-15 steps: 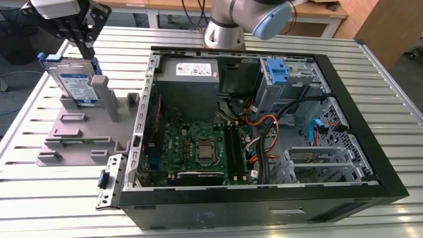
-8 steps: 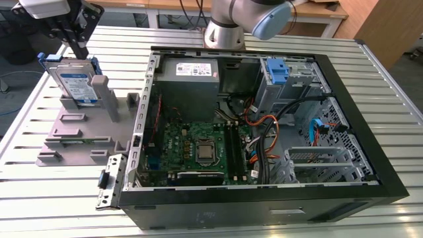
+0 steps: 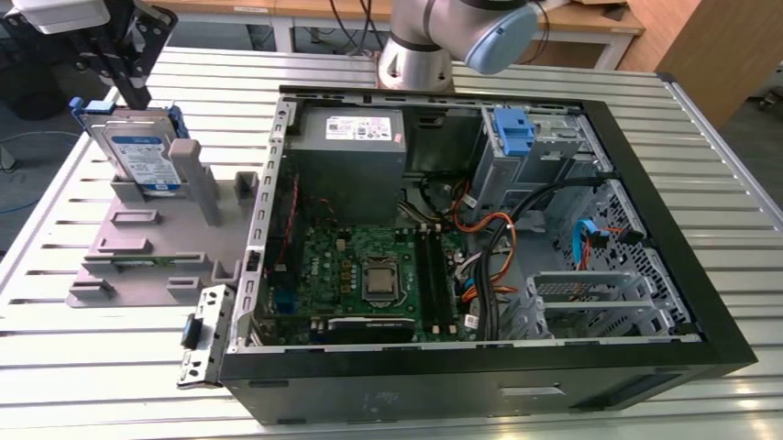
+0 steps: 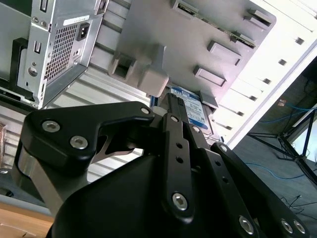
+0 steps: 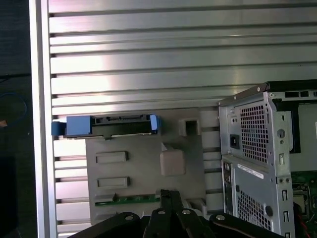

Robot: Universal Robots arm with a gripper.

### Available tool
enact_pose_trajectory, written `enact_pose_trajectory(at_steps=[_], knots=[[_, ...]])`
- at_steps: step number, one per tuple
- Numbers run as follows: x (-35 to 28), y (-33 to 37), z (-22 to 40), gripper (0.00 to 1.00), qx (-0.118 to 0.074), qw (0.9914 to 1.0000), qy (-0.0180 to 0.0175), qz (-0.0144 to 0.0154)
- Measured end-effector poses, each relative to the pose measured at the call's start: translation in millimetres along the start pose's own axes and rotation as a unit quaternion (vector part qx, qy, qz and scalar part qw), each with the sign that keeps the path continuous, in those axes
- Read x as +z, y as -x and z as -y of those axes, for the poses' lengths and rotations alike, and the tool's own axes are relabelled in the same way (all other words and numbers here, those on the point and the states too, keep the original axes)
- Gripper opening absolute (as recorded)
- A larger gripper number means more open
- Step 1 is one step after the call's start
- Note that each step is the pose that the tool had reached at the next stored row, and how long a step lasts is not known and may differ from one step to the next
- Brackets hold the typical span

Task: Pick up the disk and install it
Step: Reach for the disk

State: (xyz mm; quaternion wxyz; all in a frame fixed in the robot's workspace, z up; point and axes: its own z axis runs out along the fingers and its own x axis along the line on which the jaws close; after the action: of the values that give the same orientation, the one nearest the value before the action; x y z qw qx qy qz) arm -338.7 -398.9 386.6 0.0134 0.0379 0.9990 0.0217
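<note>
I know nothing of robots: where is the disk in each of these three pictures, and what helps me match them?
Exterior view: the disk stands upright in the grey holder, at the exterior view's left.
Second wrist view: disk, blue label showing, against the holder.
First wrist view: disk edge-on along the holder's rim.
Shared landmark: the grey holder.

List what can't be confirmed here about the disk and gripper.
- Contact of gripper with disk: in the exterior view the gripper overlaps the disk's top edge; touching or apart, cannot tell.
- Lower end of the disk: exterior view, sunk in the grey fixture.
- Label face of the disk: second wrist view, mostly behind the gripper's body.
- Broad faces of the disk: first wrist view, seen edge-on.
</note>
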Motion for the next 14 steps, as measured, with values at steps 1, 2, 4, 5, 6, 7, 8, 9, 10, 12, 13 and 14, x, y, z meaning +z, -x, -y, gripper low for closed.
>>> enact_pose_trajectory(at_steps=[1, 2, 4, 5, 6, 7, 8, 9, 10, 12, 13, 14], knots=[[0.0, -0.9, 0.1, 0.11, 0.000, 1.00000, 0.0000, 0.0000], [0.0, -1.6, 0.1, 0.11, 0.000, 1.00000, 0.0000, 0.0000], [-0.1, -1.9, 0.2, 0.11, 0.000, 1.00000, 0.0000, 0.0000], [0.0, -2.2, 0.2, 0.11, 0.000, 1.00000, 0.0000, 0.0000], [-0.1, -2.2, 0.2, 0.11, 0.000, 1.00000, 0.0000, 0.0000], [0.0, -2.2, 0.2, 0.11, 0.000, 1.00000, 0.0000, 0.0000], [0.0, -2.2, 0.2, 0.11, 0.000, 1.00000, 0.0000, 0.0000], [-0.1, -2.2, 0.2, 0.11, 0.000, 1.00000, 0.0000, 0.0000], [0.0, -2.3, 0.2, 0.11, 0.000, 1.00000, 0.0000, 0.0000], [0.0, -2.3, 0.2, 0.11, 0.000, 1.00000, 0.0000, 0.0000], [0.0, -2.3, 0.2, 0.11, 0.000, 1.00000, 0.0000, 0.0000], [0.0, -2.3, 0.2, 0.11, 0.000, 1.00000, 0.0000, 0.0000]])
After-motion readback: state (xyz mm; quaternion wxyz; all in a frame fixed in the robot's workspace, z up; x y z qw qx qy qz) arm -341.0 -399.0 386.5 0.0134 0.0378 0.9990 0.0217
